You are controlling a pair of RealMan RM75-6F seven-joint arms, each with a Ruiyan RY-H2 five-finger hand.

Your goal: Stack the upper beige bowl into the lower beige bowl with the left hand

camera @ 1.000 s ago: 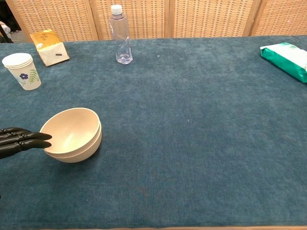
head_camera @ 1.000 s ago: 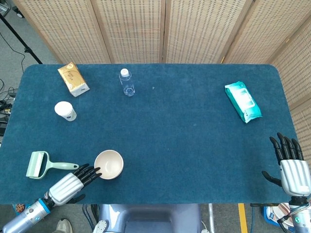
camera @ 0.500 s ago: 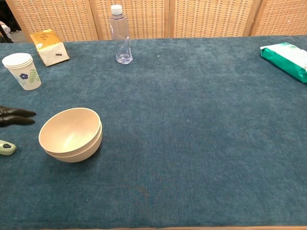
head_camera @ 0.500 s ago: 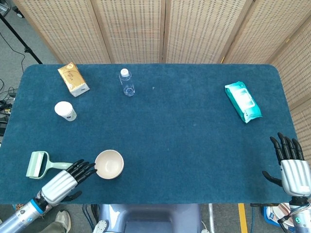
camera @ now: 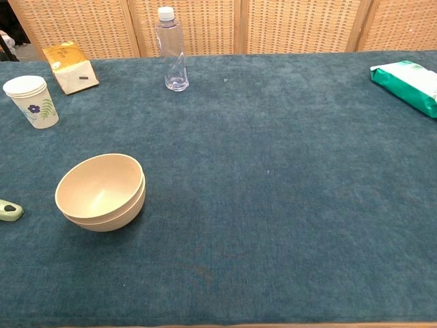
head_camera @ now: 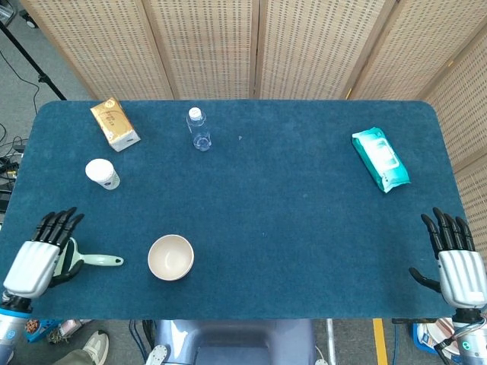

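Observation:
Two beige bowls (head_camera: 170,258) sit nested, one inside the other, near the table's front left; the chest view shows both rims of the stacked bowls (camera: 100,191). My left hand (head_camera: 39,256) hangs open at the table's left edge, well left of the bowls, with its fingers spread and nothing in it. It partly covers the head of a green lint roller (head_camera: 95,260). My right hand (head_camera: 455,257) is open at the front right edge, far from the bowls. Neither hand shows in the chest view.
A paper cup (head_camera: 102,173), a tan packet (head_camera: 114,124) and a clear water bottle (head_camera: 199,129) stand at the back left. A teal wipes pack (head_camera: 380,159) lies at the right. The roller's handle tip (camera: 9,210) shows at the chest view's left edge.
My left hand has drawn back from the bowls to the left and up, leaving the chest view. The stacked bowls and my right hand have stayed put.

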